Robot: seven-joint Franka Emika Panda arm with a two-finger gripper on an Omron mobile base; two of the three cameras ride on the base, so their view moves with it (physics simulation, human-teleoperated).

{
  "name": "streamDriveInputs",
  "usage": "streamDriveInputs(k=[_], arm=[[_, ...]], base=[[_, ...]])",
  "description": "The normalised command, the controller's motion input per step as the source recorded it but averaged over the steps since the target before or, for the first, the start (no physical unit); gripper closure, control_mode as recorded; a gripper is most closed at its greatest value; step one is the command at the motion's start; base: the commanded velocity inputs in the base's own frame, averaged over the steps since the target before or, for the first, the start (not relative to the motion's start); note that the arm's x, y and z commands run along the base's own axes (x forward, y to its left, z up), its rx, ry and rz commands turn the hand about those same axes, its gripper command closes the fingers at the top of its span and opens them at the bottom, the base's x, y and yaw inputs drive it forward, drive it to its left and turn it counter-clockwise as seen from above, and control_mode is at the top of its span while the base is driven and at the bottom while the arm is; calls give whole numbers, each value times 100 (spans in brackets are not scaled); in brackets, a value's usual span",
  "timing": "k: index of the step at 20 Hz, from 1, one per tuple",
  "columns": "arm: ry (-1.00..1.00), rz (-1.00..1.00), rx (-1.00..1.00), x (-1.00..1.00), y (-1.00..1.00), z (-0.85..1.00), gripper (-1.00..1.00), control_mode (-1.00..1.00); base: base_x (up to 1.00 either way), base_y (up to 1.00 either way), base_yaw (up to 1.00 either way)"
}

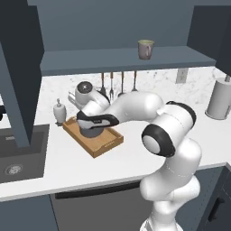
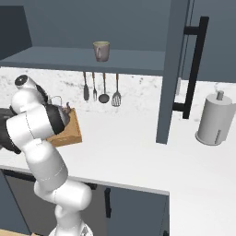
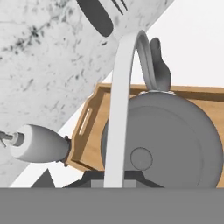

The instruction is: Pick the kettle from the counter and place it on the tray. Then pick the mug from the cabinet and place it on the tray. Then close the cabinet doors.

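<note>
kettle (image 3: 175, 135) in tray (image 3: 94, 127), handle in pincer (image 3: 114, 181)

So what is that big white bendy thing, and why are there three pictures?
It is a robot arm in a pretend computer kitchen. Two cameras sit behind it, one on its left and one on its right, so you see the same white counter from two sides. The third camera rides on its hand and looks down along its tool. The tool is pinched on the thin handle of a dark grey kettle, which is over the wooden tray. Beside the tray stands a small white soap bottle. Up on the blue cabinet shelf waits a little mug, and the cabinet doors are open.
</note>
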Motion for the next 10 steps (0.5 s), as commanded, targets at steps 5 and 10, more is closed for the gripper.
streamDriveInputs(k=[5, 10], arm=[[0, 0, 0, 36, 4, 0, 100, -100], [0, 0, 0, 24, 2, -2, 100, -100]], base=[[0, 0, 0], [0, 0, 0]])
